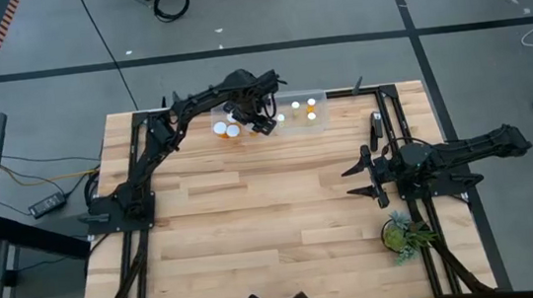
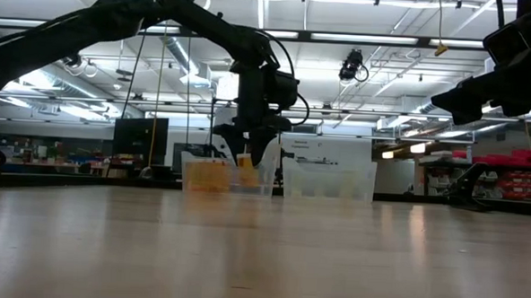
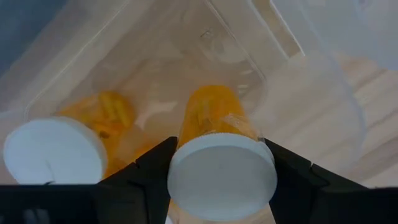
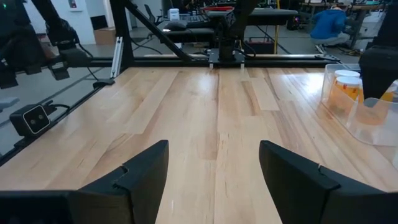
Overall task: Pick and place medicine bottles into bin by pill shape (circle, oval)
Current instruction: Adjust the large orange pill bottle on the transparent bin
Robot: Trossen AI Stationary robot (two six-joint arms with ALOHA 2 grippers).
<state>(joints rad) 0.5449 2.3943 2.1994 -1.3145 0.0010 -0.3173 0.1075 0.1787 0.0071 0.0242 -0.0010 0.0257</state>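
Note:
My left gripper reaches over the left of two clear bins at the table's far edge and is shut on an orange pill bottle with a white cap. In the low view the bottle hangs inside that bin's walls. Three more white-capped bottles lie in this bin; one of them shows in the left wrist view. The right bin holds several bottles. My right gripper is open and empty over the table's right part. My left gripper pinches the bottle by the rim of its white cap, one finger on either side. The fingers come from above, pointing down. The bottle hangs upright below them inside the left bin; whether its bottom touches the bin floor I cannot tell.
A small green plant stands at the table's near right. Bare wood spreads across the middle and the near side. A dark rail runs along the table's right side.

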